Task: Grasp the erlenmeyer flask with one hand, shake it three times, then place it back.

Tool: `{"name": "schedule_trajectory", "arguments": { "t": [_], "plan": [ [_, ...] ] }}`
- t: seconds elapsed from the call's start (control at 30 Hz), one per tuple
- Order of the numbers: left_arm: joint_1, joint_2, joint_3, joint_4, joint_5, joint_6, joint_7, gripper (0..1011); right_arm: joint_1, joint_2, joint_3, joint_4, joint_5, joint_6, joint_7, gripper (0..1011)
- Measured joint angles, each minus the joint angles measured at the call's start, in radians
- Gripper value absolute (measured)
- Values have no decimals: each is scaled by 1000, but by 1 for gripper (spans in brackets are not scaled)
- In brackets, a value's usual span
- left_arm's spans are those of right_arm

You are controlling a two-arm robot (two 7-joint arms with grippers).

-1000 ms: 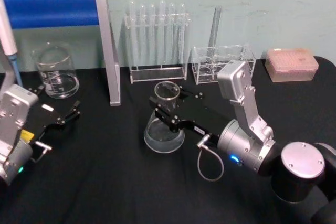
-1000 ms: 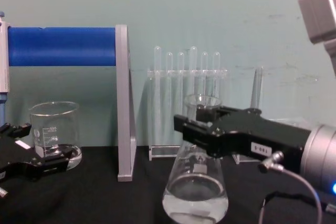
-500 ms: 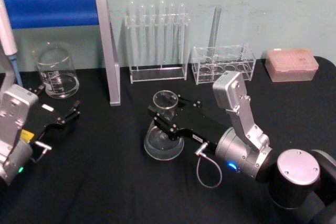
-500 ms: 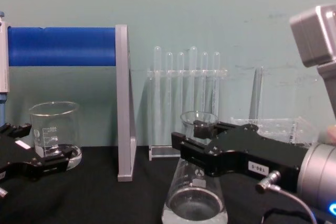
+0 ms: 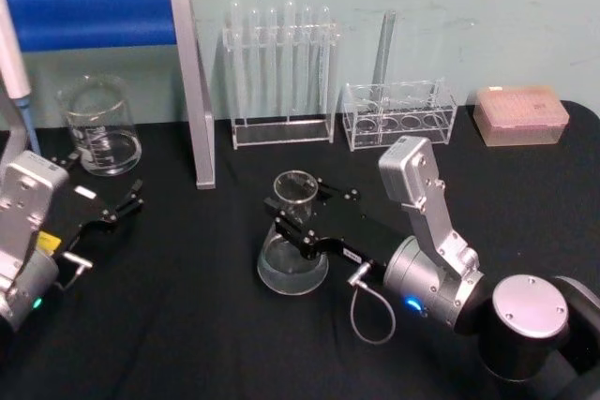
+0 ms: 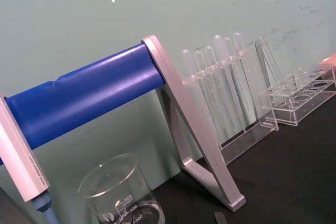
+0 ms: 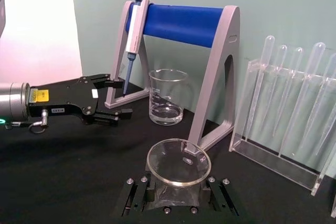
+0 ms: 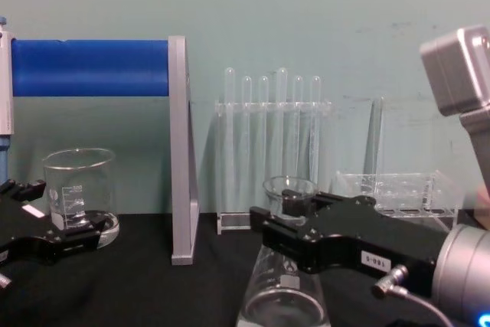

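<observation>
Partly hidden erlenmeyer flask point(image 5: 291, 267), right gripper point(image 5: 297, 197) clamping

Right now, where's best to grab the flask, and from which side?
Grip the neck, just under the flared rim, coming in level from the robot's right. The flask stands upright; its sloped cone would likely slip between fingers, while the narrow neck fits them and the rim acts as a stop. The right gripper is shut on it there. The left gripper sits open, far left.
</observation>
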Motion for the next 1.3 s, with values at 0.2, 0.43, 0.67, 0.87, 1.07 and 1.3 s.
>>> {"name": "schedule_trajectory", "arguments": {
  "t": [0.2, 0.43, 0.67, 0.87, 1.07, 1.3],
  "plan": [
    [0, 0, 0, 0, 0, 0, 0, 1001, -4, -1, -2, 4, -3, -2, 1, 450],
    [0, 0, 0, 0, 0, 0, 0, 1001, -8, -1, -2, 6, -7, -3, 1, 450],
    [0, 0, 0, 0, 0, 0, 0, 1001, -9, -1, -2, 9, -11, -3, 2, 450],
    [0, 0, 0, 0, 0, 0, 0, 1001, -9, -2, -3, 16, -14, 0, 2, 450],
    [0, 0, 0, 0, 0, 0, 0, 1001, -9, -3, -5, 20, -17, 4, 2, 450],
    [0, 0, 0, 0, 0, 0, 0, 1001, -9, -4, -6, 21, -22, 7, 2, 450]
  ]
}}
